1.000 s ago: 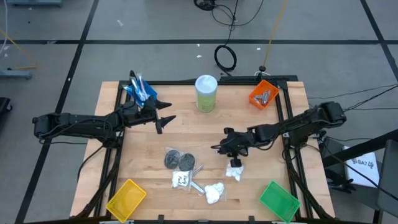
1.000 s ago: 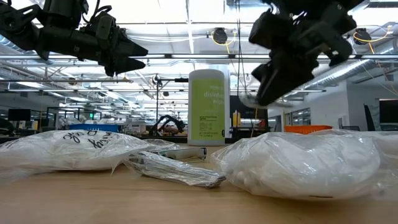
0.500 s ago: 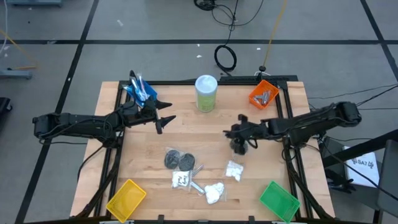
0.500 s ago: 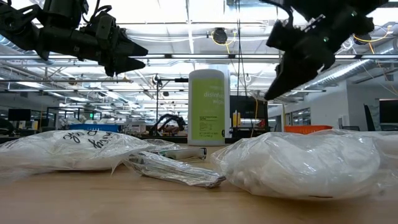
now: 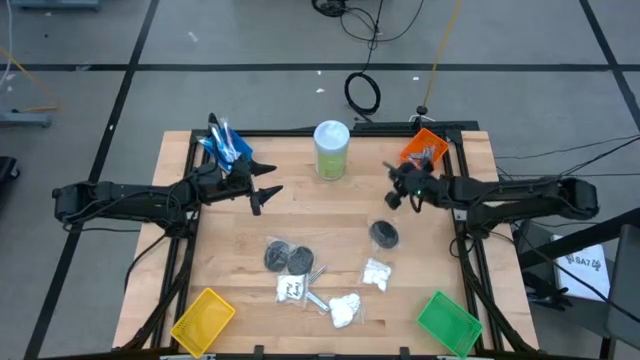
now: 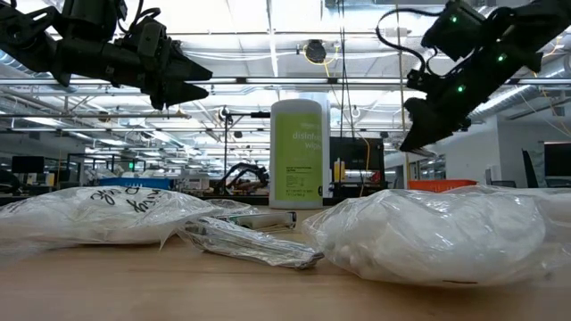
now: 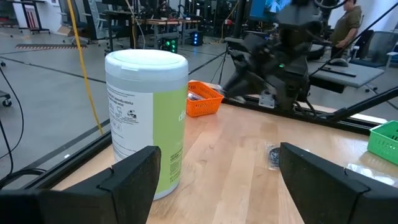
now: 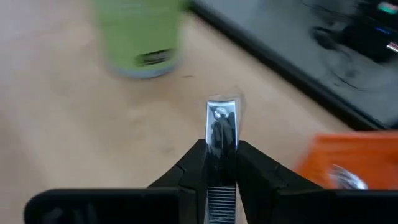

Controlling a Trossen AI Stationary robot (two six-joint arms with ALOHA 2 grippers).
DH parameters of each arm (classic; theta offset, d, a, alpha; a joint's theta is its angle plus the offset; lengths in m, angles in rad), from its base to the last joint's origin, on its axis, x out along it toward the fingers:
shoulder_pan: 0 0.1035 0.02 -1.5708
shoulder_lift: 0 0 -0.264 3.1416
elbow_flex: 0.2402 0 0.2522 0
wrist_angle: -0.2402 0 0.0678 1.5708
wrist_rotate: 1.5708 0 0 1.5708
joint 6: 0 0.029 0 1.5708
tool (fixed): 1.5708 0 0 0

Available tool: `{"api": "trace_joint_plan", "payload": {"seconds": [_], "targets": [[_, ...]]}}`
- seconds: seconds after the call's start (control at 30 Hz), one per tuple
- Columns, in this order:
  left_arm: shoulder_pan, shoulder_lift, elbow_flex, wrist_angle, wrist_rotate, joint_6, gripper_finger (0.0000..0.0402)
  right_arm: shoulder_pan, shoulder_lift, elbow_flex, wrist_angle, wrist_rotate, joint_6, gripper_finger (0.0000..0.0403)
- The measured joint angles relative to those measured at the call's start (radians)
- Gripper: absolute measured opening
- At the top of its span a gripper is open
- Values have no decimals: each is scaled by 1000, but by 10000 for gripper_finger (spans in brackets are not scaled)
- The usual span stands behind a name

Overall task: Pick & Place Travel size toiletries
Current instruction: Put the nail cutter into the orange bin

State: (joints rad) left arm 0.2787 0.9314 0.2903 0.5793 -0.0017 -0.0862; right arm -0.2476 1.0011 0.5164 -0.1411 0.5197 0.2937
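Right gripper [image 5: 394, 199] up in the air near the back right of the pale wooden table [image 5: 300, 215], just beside the small orange plastic bin [image 5: 424, 150]. Fingers [image 8: 193, 168] pinched tight on a little shiny silver clipper in clear wrap [image 8: 220, 127], sticking out past the tips. More shiny silver bits lying inside that orange bin. In the low view, same gripper [image 6: 419, 134] high above the table, tilted down.

Left gripper [image 5: 262, 192] hanging above the back left part of the table, close to the small blue plastic bin [image 5: 226, 146] with thin sticks poking out. Fingers [image 7: 130, 180] spread wide apart, holding nothing. Pointing toward the tall pale-green round canister with a white lid [image 5: 331, 150], standing upright at the back middle.

Down on the wood, the rest of the small toiletries:
- One dark grey round disc in clear wrap [image 5: 384, 234], alone, right of the middle.
- Two more dark grey round discs [image 5: 287, 257] side by side, touching, left of the middle.
- A small white packet [image 5: 377, 273] just in front of the lone disc.
- A white packet with dark marks [image 5: 291, 289] just in front of the two discs.
- A thin silver piece [image 5: 316, 272] beside it.
- A puffy white packet [image 5: 344, 311] nearest the front edge.

Yellow plastic bin [image 5: 203, 321] at the front left corner. Green plastic bin [image 5: 447, 323] at the front right corner.
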Motion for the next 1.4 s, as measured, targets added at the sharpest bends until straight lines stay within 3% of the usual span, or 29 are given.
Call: {"api": "trace_joint_plan", "payload": {"seconds": [0.33, 0.6, 1.4], "targets": [[0, 0, 0, 0, 0, 0, 321, -299, -25, -12, -9, 6, -71, 57], [0, 0, 0, 0, 0, 0, 321, -451, -21, -12, -14, 4, -121, 59], [0, 0, 0, 0, 0, 0, 321, -499, -21, -71, 63, 3, -125, 116]]}}
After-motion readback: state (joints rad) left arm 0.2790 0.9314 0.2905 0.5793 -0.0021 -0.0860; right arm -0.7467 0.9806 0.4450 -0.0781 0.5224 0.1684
